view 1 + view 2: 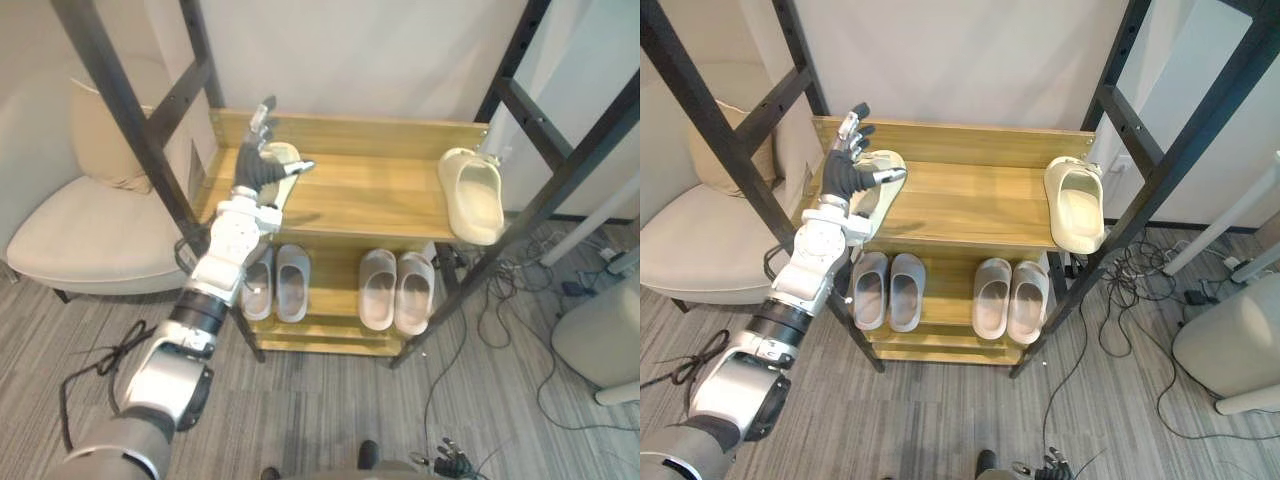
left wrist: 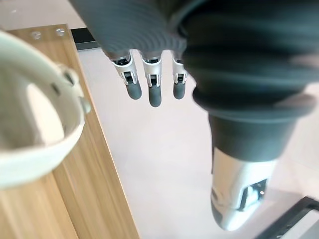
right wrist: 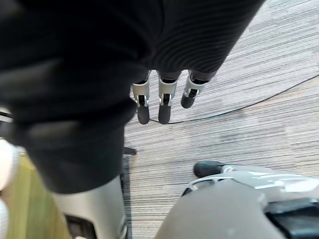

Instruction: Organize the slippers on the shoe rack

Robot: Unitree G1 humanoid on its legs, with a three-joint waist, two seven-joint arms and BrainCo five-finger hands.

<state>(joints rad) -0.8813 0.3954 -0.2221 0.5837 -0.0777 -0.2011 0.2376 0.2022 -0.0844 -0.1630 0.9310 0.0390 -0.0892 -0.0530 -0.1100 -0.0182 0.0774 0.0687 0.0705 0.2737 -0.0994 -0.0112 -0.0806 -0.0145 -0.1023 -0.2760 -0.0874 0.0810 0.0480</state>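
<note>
A wooden shoe rack [image 1: 370,190] with a black metal frame stands against the wall. On its top shelf a cream slipper [image 1: 472,195] lies at the right end. A second cream slipper [image 1: 885,165] lies at the left end. My left hand [image 1: 258,165] is raised over that left slipper [image 2: 35,124] with its fingers [image 2: 154,92] straight and nothing held; its thumb reaches above the slipper. The lower shelf carries two pairs of pale slippers, one on the left [image 1: 277,283] and one on the right [image 1: 397,290]. My right hand [image 3: 159,99] hangs over the carpet with relaxed fingers.
A cream armchair [image 1: 80,230] stands close to the rack's left side. The rack's slanted black posts [image 1: 130,110] cross beside my left arm. Cables [image 1: 500,310] trail on the carpet to the right, near a white rounded object [image 1: 600,340].
</note>
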